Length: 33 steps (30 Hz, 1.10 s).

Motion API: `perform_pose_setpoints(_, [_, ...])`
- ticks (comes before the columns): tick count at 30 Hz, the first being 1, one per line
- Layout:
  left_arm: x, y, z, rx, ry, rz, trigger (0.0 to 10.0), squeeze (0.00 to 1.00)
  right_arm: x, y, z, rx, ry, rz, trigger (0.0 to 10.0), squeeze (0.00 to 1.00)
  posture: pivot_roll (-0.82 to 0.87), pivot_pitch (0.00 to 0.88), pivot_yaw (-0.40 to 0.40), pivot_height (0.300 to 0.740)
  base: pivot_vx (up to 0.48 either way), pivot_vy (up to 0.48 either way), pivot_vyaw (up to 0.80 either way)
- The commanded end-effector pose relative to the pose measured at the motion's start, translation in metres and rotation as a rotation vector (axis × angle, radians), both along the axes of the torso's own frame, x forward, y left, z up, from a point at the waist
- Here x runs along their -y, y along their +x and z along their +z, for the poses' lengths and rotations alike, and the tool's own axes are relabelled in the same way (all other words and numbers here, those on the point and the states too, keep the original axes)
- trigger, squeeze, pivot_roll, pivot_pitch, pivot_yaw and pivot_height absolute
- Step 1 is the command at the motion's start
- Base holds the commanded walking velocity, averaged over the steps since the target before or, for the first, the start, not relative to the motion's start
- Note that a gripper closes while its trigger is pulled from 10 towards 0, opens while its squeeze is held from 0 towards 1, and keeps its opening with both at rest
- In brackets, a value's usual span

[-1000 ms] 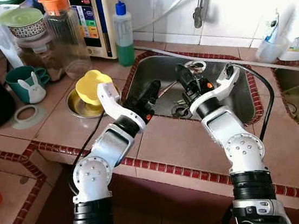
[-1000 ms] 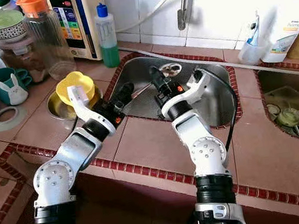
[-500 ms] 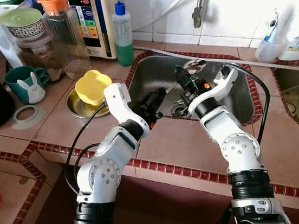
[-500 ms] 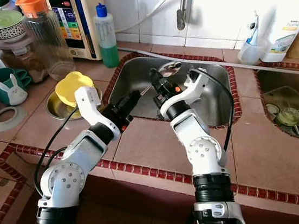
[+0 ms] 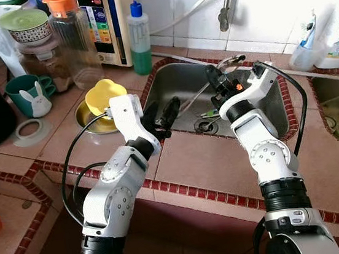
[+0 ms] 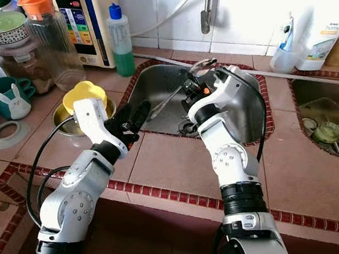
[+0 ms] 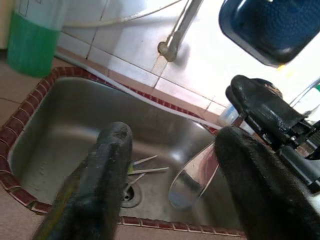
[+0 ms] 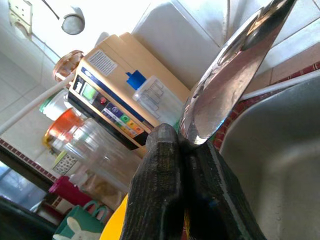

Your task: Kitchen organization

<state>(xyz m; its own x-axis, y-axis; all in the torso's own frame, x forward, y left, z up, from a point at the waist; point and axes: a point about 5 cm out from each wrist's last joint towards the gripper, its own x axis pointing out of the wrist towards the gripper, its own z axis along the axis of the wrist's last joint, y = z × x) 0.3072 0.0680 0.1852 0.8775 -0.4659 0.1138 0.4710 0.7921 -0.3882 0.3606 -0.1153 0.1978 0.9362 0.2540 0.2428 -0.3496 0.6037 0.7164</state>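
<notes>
The right gripper (image 5: 218,79) is clamped on a metal ladle (image 5: 197,96), held above the steel sink (image 5: 260,112); its handle slants down to the left and its bowl (image 7: 184,181) is up at the sink's back edge. The left gripper (image 5: 158,114) hovers over the sink's left edge with its fingers (image 7: 107,165) spread apart, holding nothing, the end of the ladle's handle seen between them but not touched. In the basin, a few thin utensils (image 7: 145,167) lie beside the drain. On the tiled desk (image 5: 199,166) to the left, a yellow bowl (image 5: 105,97) sits inside a metal dish (image 5: 88,121). Behind it stand a clear pitcher (image 5: 75,36) with an orange lid, a green-liquid soap bottle (image 5: 140,39) and a teal rabbit mug (image 5: 29,94)
</notes>
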Motion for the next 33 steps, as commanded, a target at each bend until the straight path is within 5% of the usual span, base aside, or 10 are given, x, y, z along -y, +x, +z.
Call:
perform_pose_setpoints(1, [-0.002, 0.001, 0.000, 0.016, 0.021, 0.035, 10.0, 1.00, 0.001, 0.003, 0.009, 0.035, -0.018, -0.009, 0.0, 0.00, 0.15, 0.071, -0.011, 0.740, 0.000, 0.000, 0.00])
perform_pose_setpoints(12, [-0.008, 0.004, 0.003, 0.133, 0.149, 0.097, 10.0, 1.00, 0.023, 0.009, 0.001, 0.034, -0.182, -0.099, 0.0, 0.00, 0.15, 0.056, -0.021, 0.740, 0.000, 0.000, 0.00])
perform_pose_setpoints(19, [-0.003, -0.004, -0.005, 0.196, 0.274, 0.051, 10.0, 1.00, 0.036, 0.029, -0.014, 0.000, -0.668, -0.146, 0.0, 0.00, 0.17, 0.056, -0.029, 0.740, 0.000, 0.000, 0.00])
perform_pose_setpoints(22, [-0.002, -0.006, -0.008, 0.189, 0.289, 0.036, 10.0, 1.00, 0.038, 0.033, -0.016, -0.013, -0.704, -0.140, 0.0, 0.00, 0.17, 0.055, -0.032, 0.740, 0.000, 0.000, 0.00])
perform_pose_setpoints(33, [-0.003, -0.014, -0.010, 0.217, 0.320, -0.001, 10.0, 1.00, 0.041, 0.035, -0.053, -0.128, -1.186, -0.081, 0.0, 0.00, 0.22, 0.060, -0.049, 0.740, 0.000, 0.000, 0.00])
